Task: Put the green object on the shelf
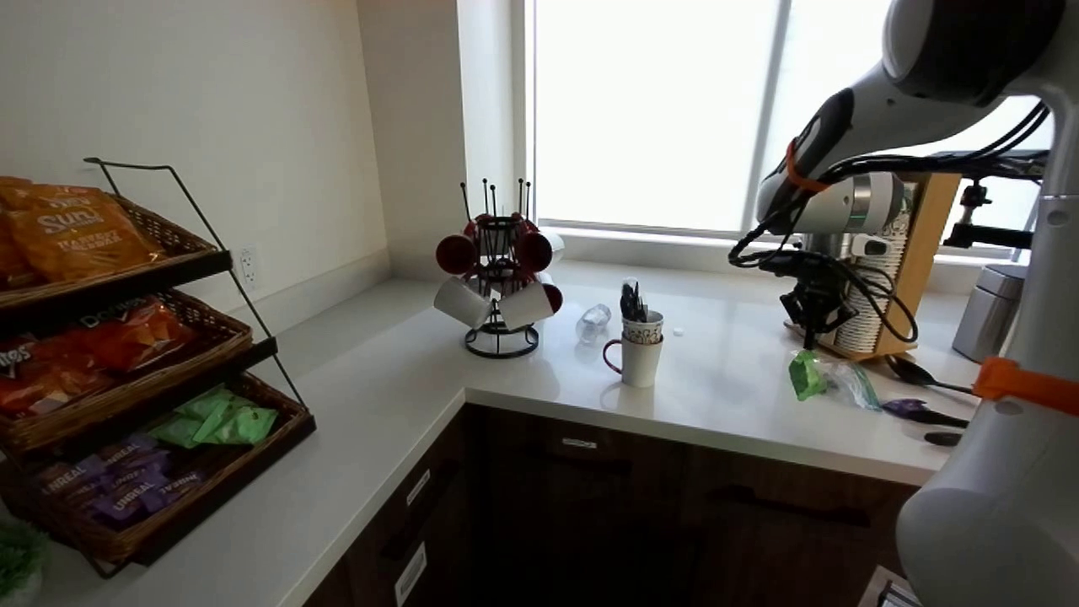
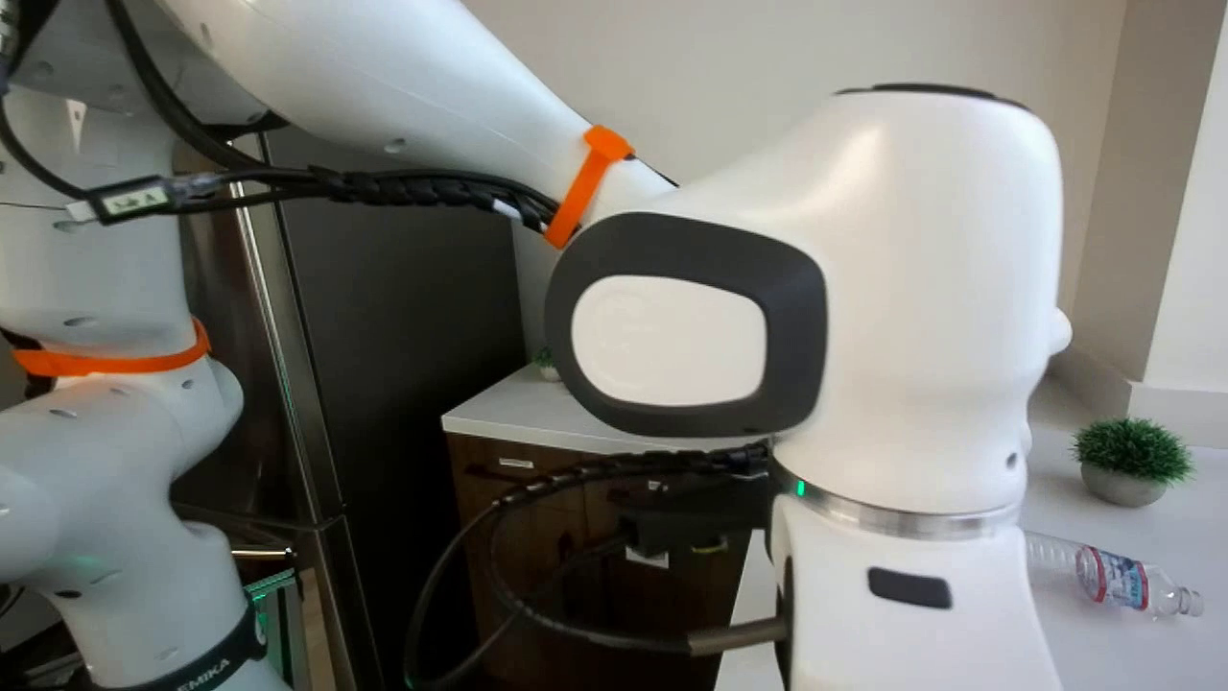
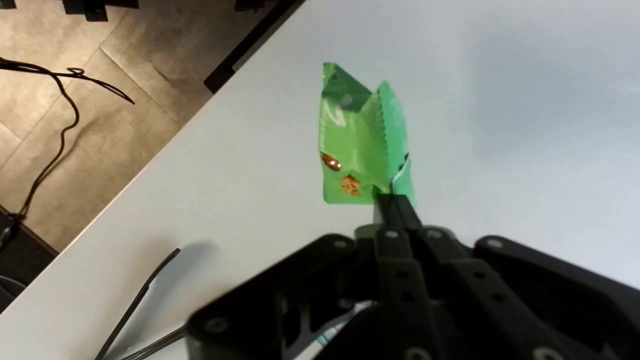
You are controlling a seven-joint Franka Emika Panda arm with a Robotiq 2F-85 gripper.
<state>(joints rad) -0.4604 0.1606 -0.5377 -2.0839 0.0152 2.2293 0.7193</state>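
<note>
Countertop (image 3: 240, 185), green packet (image 3: 352, 145) between fingertips (image 3: 407, 216).

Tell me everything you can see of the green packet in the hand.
The green packet looks like thin, glossy film: bright green, darker at one corner, with a serrated edge, a white marking and brown nut-like pictures. It is creased and folded, pinched at one edge by the hand. In an exterior view it is seen over the counter, with a clear bag alongside; whether it touches either is unclear.
</note>
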